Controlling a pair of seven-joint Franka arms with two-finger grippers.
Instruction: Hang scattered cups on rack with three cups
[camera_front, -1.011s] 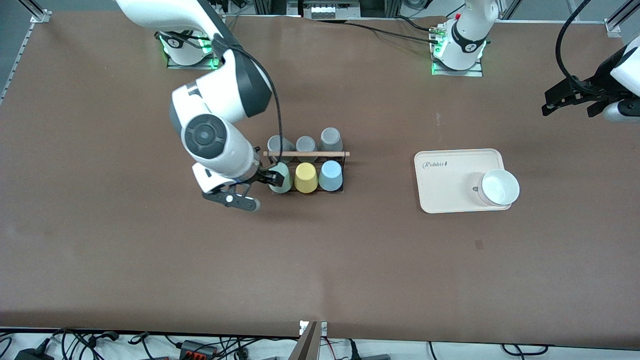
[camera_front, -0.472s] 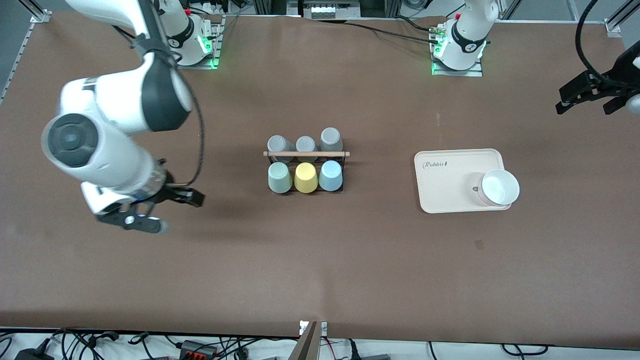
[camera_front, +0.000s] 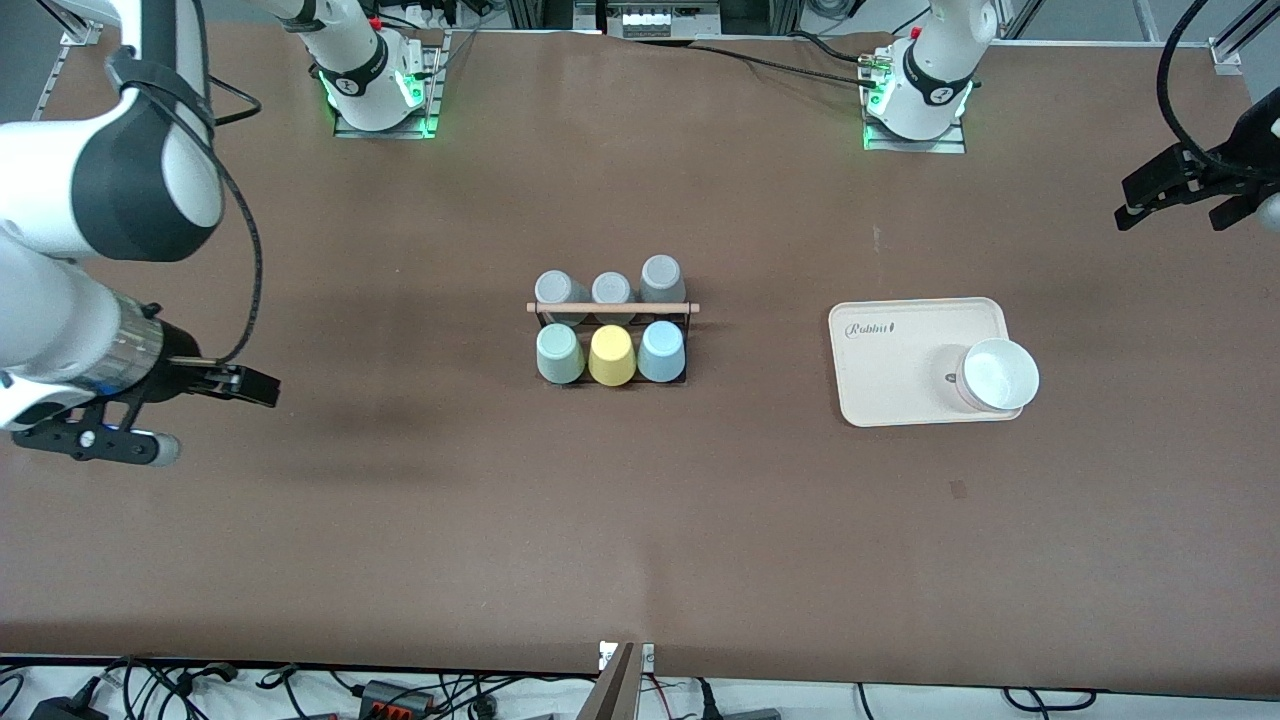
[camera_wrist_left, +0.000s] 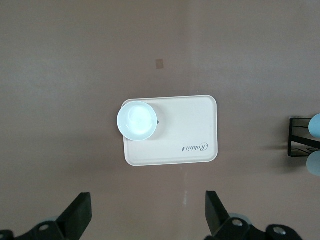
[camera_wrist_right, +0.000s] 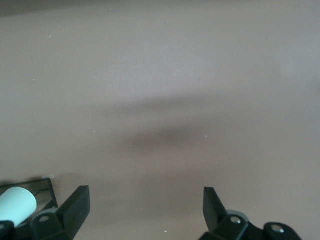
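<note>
I see mint cup and blue cup seated upside down on rack, right gripper and left gripper both empty, jaws spread, up off toward the table ends; only risk I judge: a loosely seated cup tipping off its peg.

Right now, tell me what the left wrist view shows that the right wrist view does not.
Only the left wrist view shows the beige tray with the white bowl on it, and a small mark on the table. Only the right wrist view shows the mint green cup on the rack, with the right gripper open. Both show the brown table, an edge of the rack, and open fingers; the left gripper is open too.
</note>
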